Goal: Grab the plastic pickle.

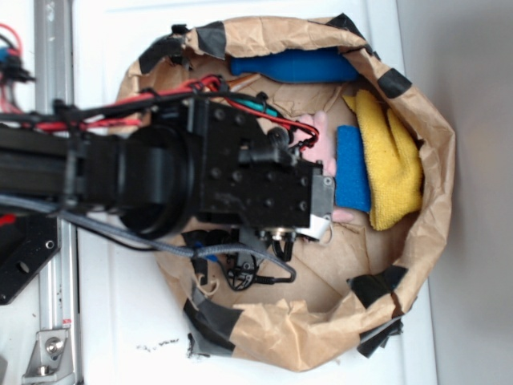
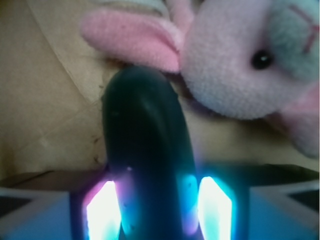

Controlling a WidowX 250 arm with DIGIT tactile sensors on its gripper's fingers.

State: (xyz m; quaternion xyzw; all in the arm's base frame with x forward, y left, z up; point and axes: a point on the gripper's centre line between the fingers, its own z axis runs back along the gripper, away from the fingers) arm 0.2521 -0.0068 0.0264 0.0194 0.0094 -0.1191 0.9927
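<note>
In the wrist view the plastic pickle (image 2: 145,130) is dark green, glossy and elongated. It lies on the brown paper and runs away from the camera, its far end close under the ear of the pink plush bunny (image 2: 235,65). My gripper (image 2: 157,205) has one glowing pad (image 2: 102,212) against the pickle's left side and the other against its right side, so the jaws are closed on it. In the exterior view the arm's black wrist (image 1: 256,180) reaches into the paper bag and hides both the pickle and the jaws.
The brown paper bag (image 1: 417,265) has rolled, taped walls all round. Inside it are a long blue cylinder (image 1: 296,66) at the top, a yellow cloth (image 1: 393,160) and a blue cloth (image 1: 351,172) on the right. Parts of the bunny (image 1: 322,136) show beside the wrist.
</note>
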